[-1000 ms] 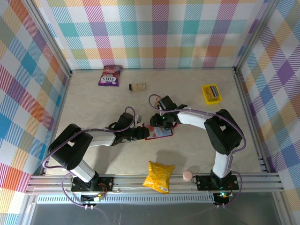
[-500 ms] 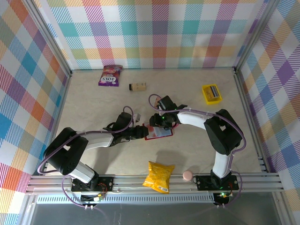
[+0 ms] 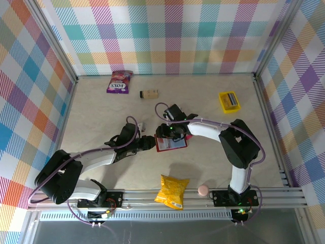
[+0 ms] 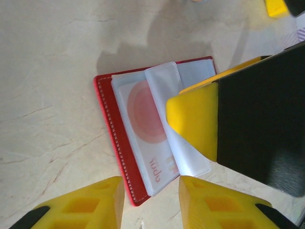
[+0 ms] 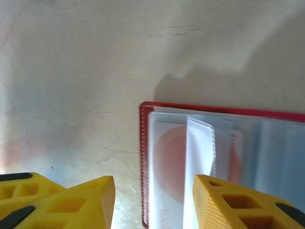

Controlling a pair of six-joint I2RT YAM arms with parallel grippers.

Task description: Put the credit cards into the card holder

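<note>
The left gripper [image 4: 150, 187] has its two fingers spread, with the near corner of the card holder [image 4: 102, 106] lying below and beyond them; no squeeze on it is visible. The right gripper [image 5: 152, 187] also has its fingers parted, standing over the holder's left end. In the left wrist view one of the right gripper's yellow fingers [image 4: 193, 117] rests on a clear sleeve [image 4: 163, 77].

The one red card holder [image 3: 171, 145] lies open and flat at the middle of the table [image 3: 101, 117], between the two grippers. One card [image 4: 145, 114], pale with a red-pink disc, sits inside a sleeve. Whether the other sleeves hold anything cannot be told.

Well apart at the far right, one yellow tray [image 3: 229, 101] holds something grey, too small to count. There is also one purple snack packet [image 3: 119, 81], one tan block [image 3: 149, 93], one yellow crisp bag [image 3: 172, 191] and one pink round thing [image 3: 203, 190].
</note>
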